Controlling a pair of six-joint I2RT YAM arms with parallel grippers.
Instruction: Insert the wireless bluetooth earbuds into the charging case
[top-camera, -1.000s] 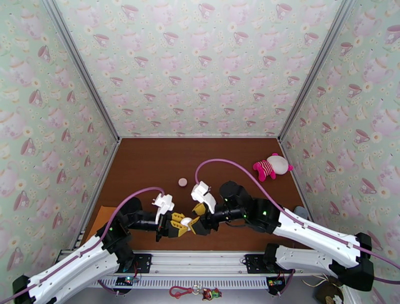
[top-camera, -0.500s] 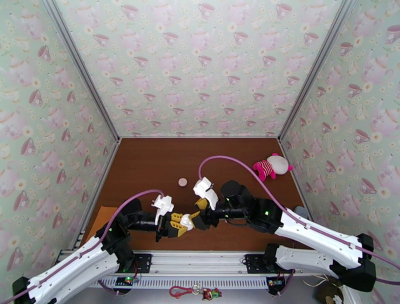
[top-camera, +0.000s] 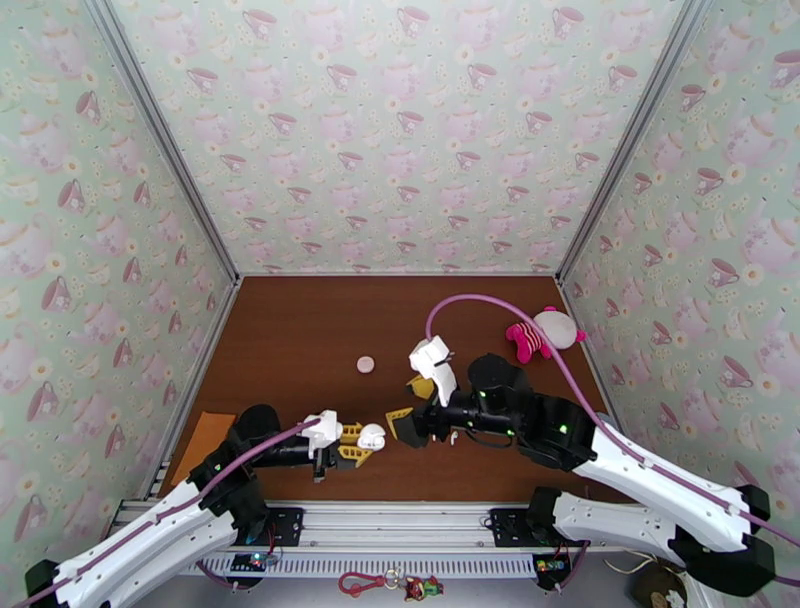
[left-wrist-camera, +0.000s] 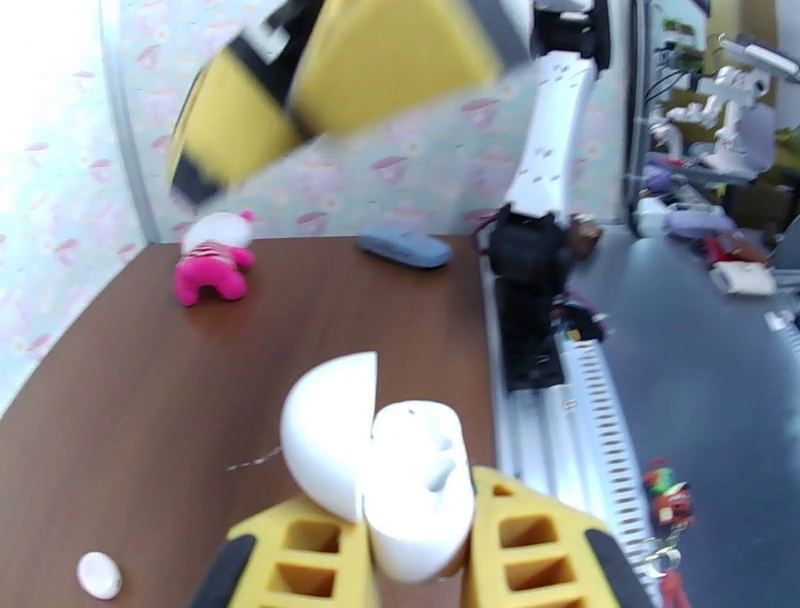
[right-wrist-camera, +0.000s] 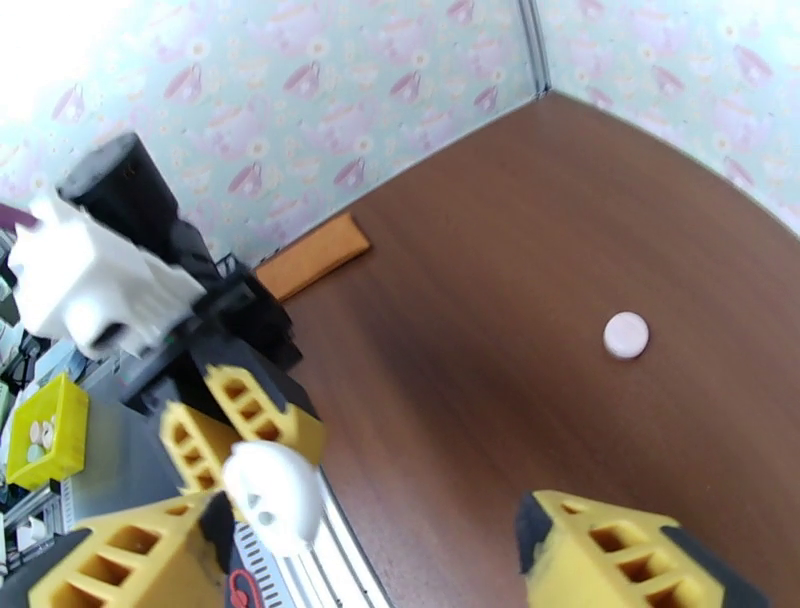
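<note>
My left gripper (top-camera: 358, 445) is shut on the white charging case (top-camera: 372, 436), low over the table's near edge. In the left wrist view the case (left-wrist-camera: 420, 490) stands between the yellow fingers (left-wrist-camera: 530, 550) with its lid (left-wrist-camera: 325, 435) swung open to the left. White moulded shapes sit in its body, and I cannot tell the earbuds apart from it. My right gripper (top-camera: 413, 407) hangs open just right of the case, not touching it. Its wrist view shows nothing between the fingers (right-wrist-camera: 620, 550), and the case (right-wrist-camera: 272, 495) beside the left one.
A small round pale pink case (top-camera: 366, 365) lies mid-table behind both grippers. A pink plush toy (top-camera: 540, 335) sits at the right wall. An orange pad (top-camera: 205, 435) lies at the left edge and a grey-blue object (left-wrist-camera: 405, 245) at the near right edge.
The right gripper has opened and drawn back to the right, away from the case. The left gripper has shifted slightly nearer with the open case still in it.
</note>
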